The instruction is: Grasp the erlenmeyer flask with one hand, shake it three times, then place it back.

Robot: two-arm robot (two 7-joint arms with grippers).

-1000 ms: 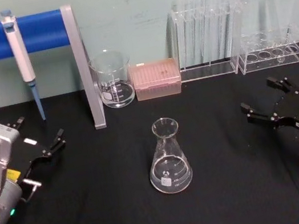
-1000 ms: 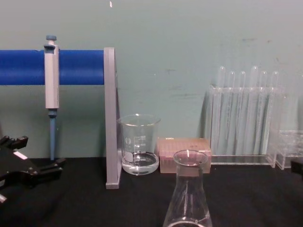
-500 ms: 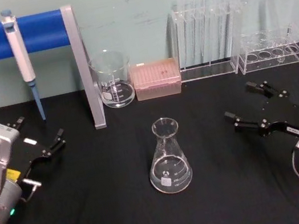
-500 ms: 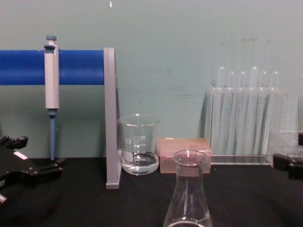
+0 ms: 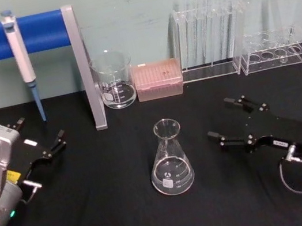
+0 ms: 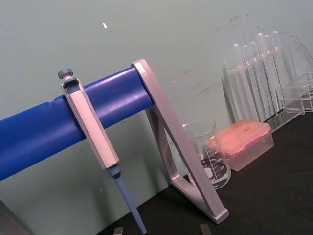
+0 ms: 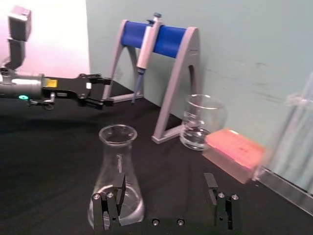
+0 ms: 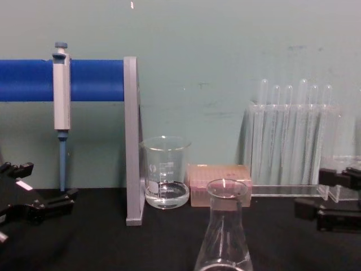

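– right pincer has slid nearer the erlenmeyer flask since a second ago, jaws apart.
– approach step, then. flask stands upright on the desk, untouched; next, straddle its neck and close. left pincer parked at left, apart.

A pipette hangs on the blue-barred stand, beside a beaker and pink box
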